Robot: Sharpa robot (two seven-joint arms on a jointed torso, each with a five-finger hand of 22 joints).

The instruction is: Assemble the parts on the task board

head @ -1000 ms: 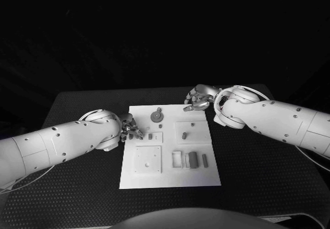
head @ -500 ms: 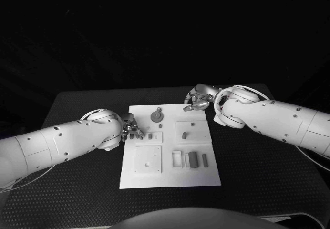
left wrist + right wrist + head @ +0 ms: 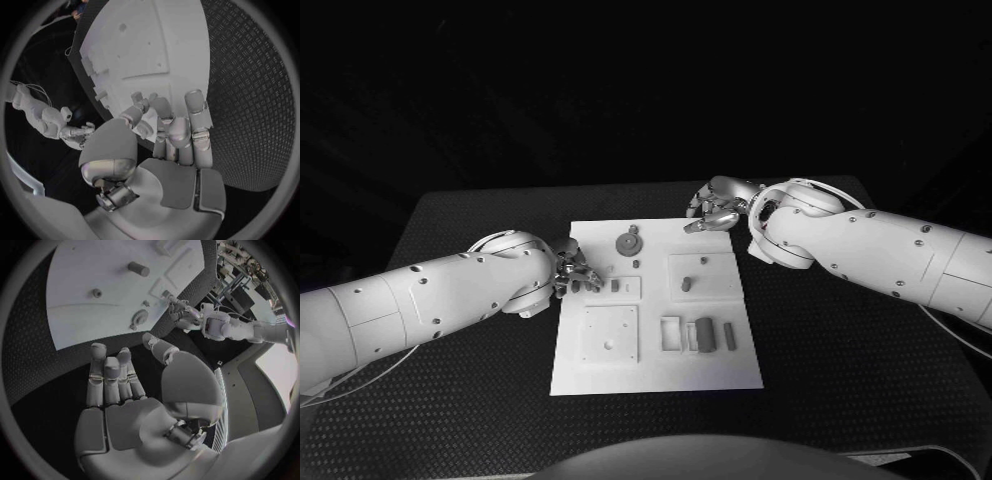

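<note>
Fingers of the left hand [image 3: 574, 275] are curled, empty, at the white rectangular task board's [image 3: 661, 368] edge; the right hand [image 3: 715, 212] is held loosely apart, nothing grasped.

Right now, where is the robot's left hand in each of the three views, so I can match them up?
Head view: the left hand sits at the left edge of the task board.
Left wrist view: it fills the middle, fingertips reaching to the board's edge.
Right wrist view: it is small, at the board's edge across from the right hand.
Shared landmark: the white task board.
</note>
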